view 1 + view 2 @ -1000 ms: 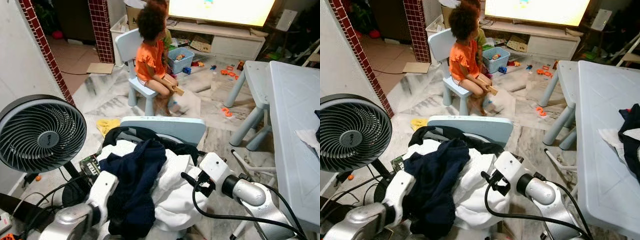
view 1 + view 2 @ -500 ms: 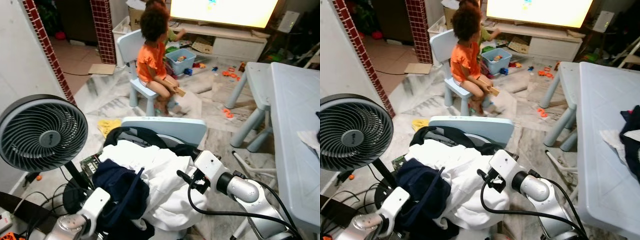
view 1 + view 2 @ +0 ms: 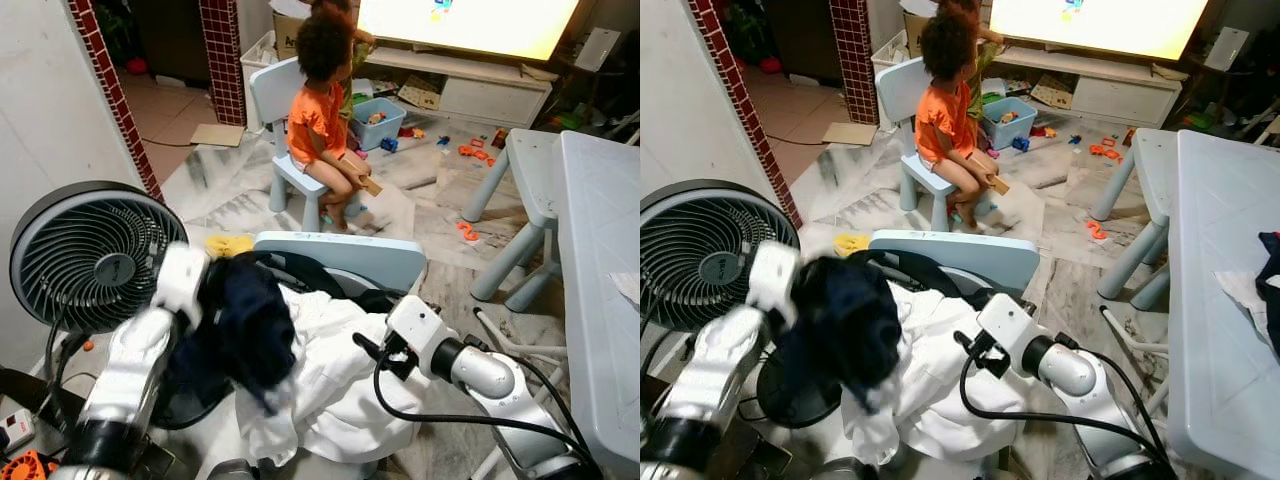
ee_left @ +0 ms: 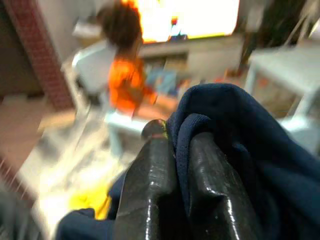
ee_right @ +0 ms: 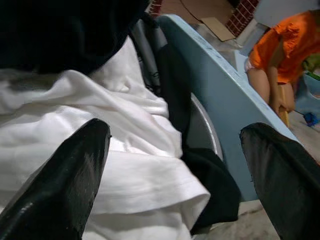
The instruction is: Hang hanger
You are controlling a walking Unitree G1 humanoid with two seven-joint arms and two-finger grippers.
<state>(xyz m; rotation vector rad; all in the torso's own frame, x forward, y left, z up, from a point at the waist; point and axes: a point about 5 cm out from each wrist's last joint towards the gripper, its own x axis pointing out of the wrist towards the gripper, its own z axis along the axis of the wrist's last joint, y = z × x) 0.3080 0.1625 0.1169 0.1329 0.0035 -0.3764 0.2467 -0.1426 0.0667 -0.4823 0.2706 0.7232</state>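
No hanger is in sight. My left gripper point(image 4: 177, 135) is shut on a fold of a navy garment point(image 3: 245, 330) and holds it up, beside the fan and above the left side of the laundry pile. The garment hangs down and hides the fingers in the eye views. A heap of white clothes point(image 3: 330, 380) with dark pieces lies on a light blue chair point(image 3: 340, 260). My right gripper point(image 5: 175, 130) is open, its two fingers spread wide just over the white cloth near the chair's back. The right arm point(image 3: 470, 365) reaches in from the lower right.
A black floor fan point(image 3: 90, 255) stands close on the left, cables at its foot. A person point(image 3: 320, 110) in an orange top sits on a small chair ahead. A light blue table point(image 3: 600, 250) and stool point(image 3: 530, 170) are on the right. Toys litter the floor.
My left arm has lifted the navy garment up off the pile and swung it left toward the fan. The right gripper has stayed over the white cloth. The camera has shifted a little.
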